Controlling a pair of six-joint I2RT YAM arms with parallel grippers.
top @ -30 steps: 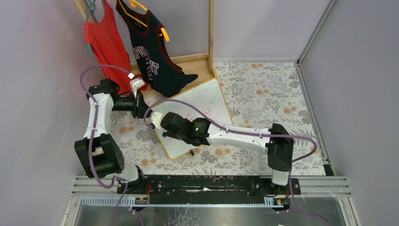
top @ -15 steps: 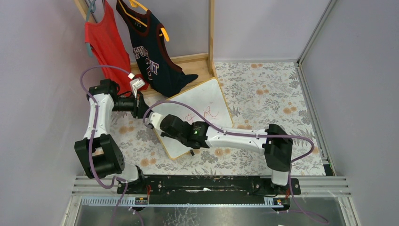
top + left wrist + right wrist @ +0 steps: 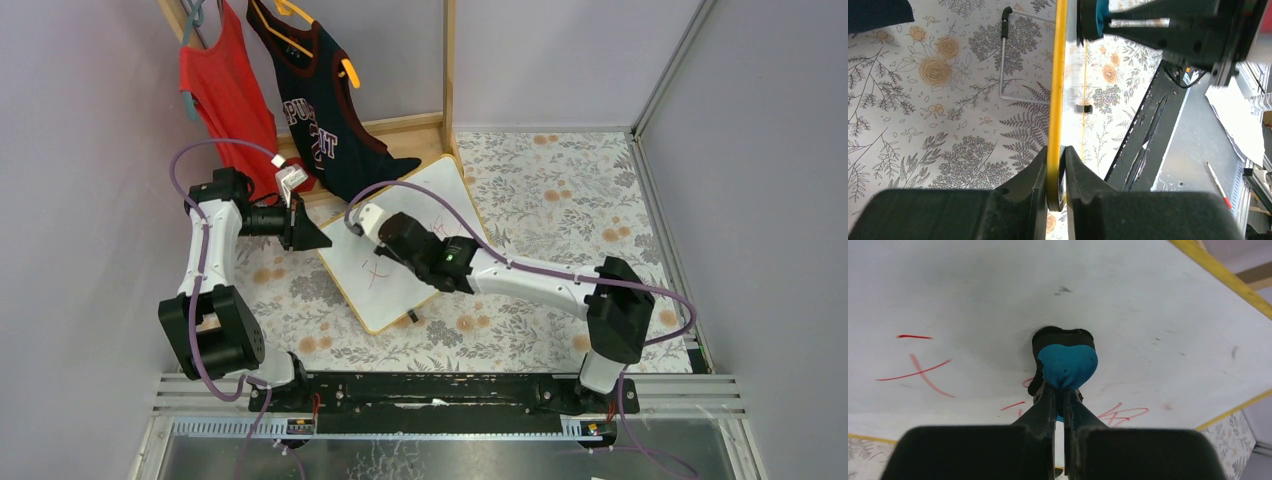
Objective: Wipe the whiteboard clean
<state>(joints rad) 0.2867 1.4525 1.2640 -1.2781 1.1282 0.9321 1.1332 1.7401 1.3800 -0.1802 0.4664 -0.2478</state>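
The whiteboard (image 3: 405, 290), white with a thin wood frame, lies tilted on the floral cloth. My left gripper (image 3: 308, 234) is shut on its left edge; in the left wrist view the left gripper (image 3: 1056, 167) pinches the yellow rim (image 3: 1060, 75). My right gripper (image 3: 371, 224) is over the board's upper left part, shut on a blue eraser (image 3: 1066, 365) whose black pad presses the board (image 3: 998, 285). The right gripper (image 3: 1059, 392) has red marks (image 3: 923, 372) to its left, and more red writing (image 3: 1123, 414) to its lower right.
A red tank top (image 3: 222, 90) and a navy jersey (image 3: 325, 115) hang from a wooden rack (image 3: 449, 70) behind the board. A bent metal wire stand (image 3: 1004, 60) lies on the cloth beside the board's edge. Grey walls enclose both sides.
The right gripper with the eraser has swept from the board's lower left toward its upper part. Red strokes that it covered now show at the board's lower left. The left gripper holds still.
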